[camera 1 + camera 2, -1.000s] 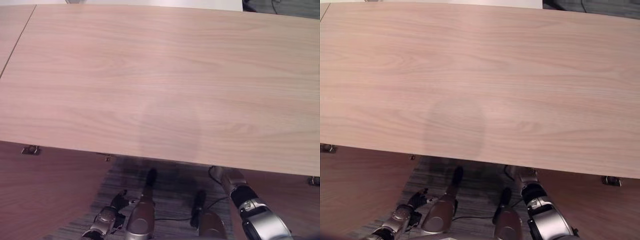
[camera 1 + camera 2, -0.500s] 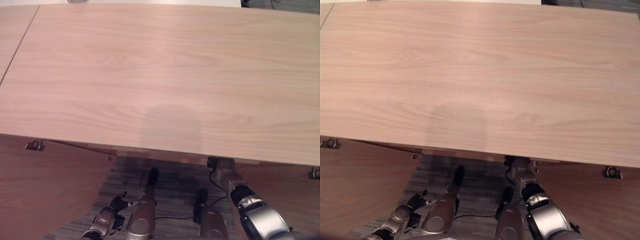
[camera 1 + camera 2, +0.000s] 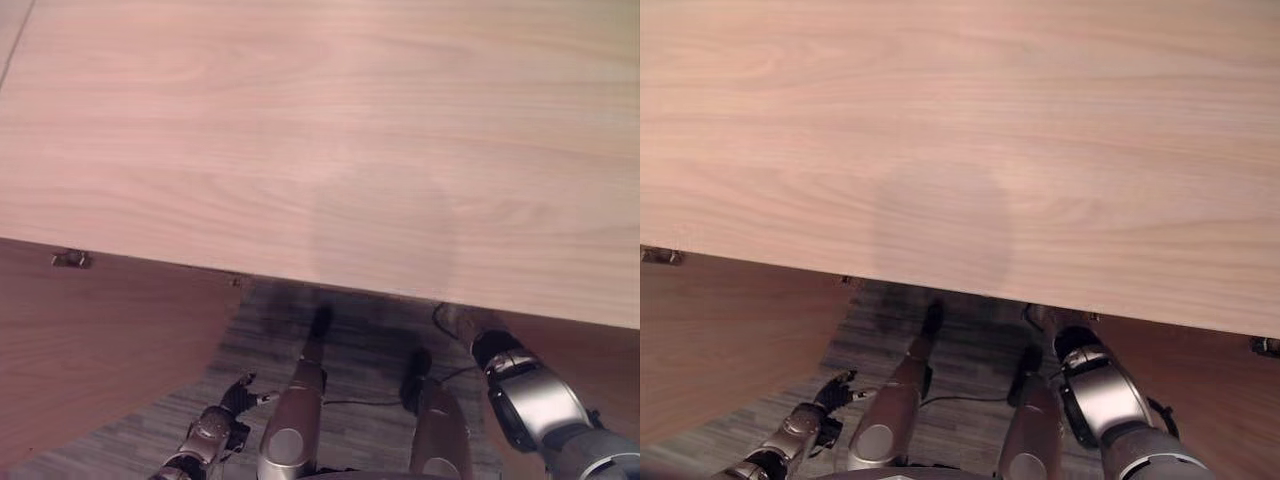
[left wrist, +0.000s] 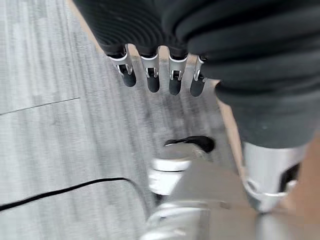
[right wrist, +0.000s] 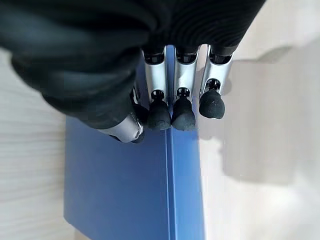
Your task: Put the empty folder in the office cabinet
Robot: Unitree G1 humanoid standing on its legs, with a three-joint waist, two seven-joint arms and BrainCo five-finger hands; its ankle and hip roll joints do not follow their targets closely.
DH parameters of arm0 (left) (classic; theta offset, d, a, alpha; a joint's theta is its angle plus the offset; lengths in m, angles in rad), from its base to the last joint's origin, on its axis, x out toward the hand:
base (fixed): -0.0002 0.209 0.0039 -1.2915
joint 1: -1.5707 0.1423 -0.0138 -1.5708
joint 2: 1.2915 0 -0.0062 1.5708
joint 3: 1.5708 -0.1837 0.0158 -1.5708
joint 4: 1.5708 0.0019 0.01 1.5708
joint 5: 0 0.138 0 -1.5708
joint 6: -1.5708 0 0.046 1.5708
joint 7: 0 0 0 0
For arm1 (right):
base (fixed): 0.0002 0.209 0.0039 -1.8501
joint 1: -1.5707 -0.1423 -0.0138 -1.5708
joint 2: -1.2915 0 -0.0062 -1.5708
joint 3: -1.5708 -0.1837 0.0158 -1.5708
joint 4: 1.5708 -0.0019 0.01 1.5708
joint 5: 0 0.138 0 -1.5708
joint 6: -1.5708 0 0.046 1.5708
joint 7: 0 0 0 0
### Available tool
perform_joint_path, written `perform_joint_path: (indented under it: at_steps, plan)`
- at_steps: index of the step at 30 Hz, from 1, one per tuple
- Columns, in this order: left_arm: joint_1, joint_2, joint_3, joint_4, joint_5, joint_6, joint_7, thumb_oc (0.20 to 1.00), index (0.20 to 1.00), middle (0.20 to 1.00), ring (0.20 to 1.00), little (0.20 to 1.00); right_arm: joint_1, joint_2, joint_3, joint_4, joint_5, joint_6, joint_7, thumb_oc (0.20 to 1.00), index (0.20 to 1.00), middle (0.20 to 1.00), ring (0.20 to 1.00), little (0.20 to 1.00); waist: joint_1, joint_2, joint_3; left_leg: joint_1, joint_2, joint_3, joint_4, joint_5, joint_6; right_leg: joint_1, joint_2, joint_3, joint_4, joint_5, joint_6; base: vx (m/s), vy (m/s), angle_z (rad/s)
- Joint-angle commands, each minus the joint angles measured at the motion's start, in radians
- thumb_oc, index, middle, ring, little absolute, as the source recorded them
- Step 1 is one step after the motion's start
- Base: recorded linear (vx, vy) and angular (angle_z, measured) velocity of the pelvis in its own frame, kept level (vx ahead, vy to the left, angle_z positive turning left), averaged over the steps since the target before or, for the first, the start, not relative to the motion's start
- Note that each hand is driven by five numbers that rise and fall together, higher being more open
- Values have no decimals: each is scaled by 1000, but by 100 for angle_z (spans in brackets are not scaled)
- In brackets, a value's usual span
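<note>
Right hand (image 5: 125,85): fingers (image 5: 183,112) and thumb pinching blue folder (image 5: 125,185) inside cabinet (image 3: 320,130). Left hand (image 4: 150,30): fingers relaxed, straight, above floor (image 4: 55,140).

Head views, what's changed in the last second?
Mostly the camera: the whole picture has shifted, so the wooden cabinet top looms larger. The right arm still reaches under its front edge, with the right hand pinching the blue folder. The left hand still hangs open near the floor.
</note>
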Motion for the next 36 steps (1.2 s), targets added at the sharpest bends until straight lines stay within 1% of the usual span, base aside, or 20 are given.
perform_joint_path:
  at_steps: [1,8,10,14,19,24,27,30,33,36]
  plan:
    - [-8,23,-39,22,-28,-1,7,1000,1000,1000,1000,1000,-8,-42,-26,20,50,-18,-22,200,200,200,200,200,38,-8,-8,30,-13,31,27,-111,31,23,-35,-22,-88,90,56,-16,-12,10]
    - [-8,35,-60,13,-46,-4,2,1000,1000,1000,1000,1000,-116,-111,-20,61,52,-19,-39,200,200,200,200,200,50,8,-4,-75,-25,28,105,-128,29,-68,-43,-15,-16,61,49,5,-3,6]
    - [-4,46,-72,7,-42,-5,-1,1000,1000,1000,1000,1000,-179,-152,-5,110,52,-10,-38,200,200,200,200,200,58,15,0,-96,-27,28,124,-135,30,-92,-43,-14,9,48,45,28,-7,3]
    - [10,53,-86,-7,-51,-6,-9,1000,1000,1000,1000,1000,-234,-188,9,150,59,-4,-37,200,200,200,200,200,66,18,4,-96,-29,25,124,-138,31,-97,-40,-16,18,41,41,5,-8,3]
    - [19,72,-104,-17,-33,-8,-15,1000,1000,1000,1000,1000,-307,-239,35,232,54,17,-27,200,200,200,200,200,74,13,10,-87,-31,23,120,-143,31,-92,-34,-17,14,39,37,-2,-19,-2]
    - [18,82,-109,-14,-29,-10,-15,1000,1000,1000,1000,1000,-359,-284,48,265,67,22,-26,200,200,200,200,200,82,14,16,-80,-34,24,121,-144,31,-83,-35,-21,15,37,36,-11,-5,-6]
    - [15,80,-106,-9,-27,-6,-19,1000,1000,1000,1000,1000,-369,-293,53,263,69,24,-23,200,200,200,200,200,84,12,15,-75,-35,24,118,-142,29,-76,-34,-22,10,39,36,-8,1,35]
    - [5,73,-101,2,-24,-2,-18,1000,1000,1000,1000,1000,-358,-285,45,256,75,22,-25,200,200,200,200,200,83,7,13,-62,-35,24,113,-142,28,-59,-33,-22,0,40,35,-7,5,-11]
    - [-7,67,-95,11,-22,-1,-17,1000,1000,1000,1000,1000,-342,-267,36,245,81,21,-23,200,200,200,200,200,82,3,11,-49,-35,24,108,-142,28,-43,-33,-25,-11,46,36,3,7,9]
    - [-22,52,-84,21,-21,3,-17,1000,1000,1000,1000,1000,-290,-211,12,208,88,14,-24,200,200,200,200,200,78,-8,4,-26,-32,24,95,-142,28,-13,-30,-27,-37,56,37,4,6,10]
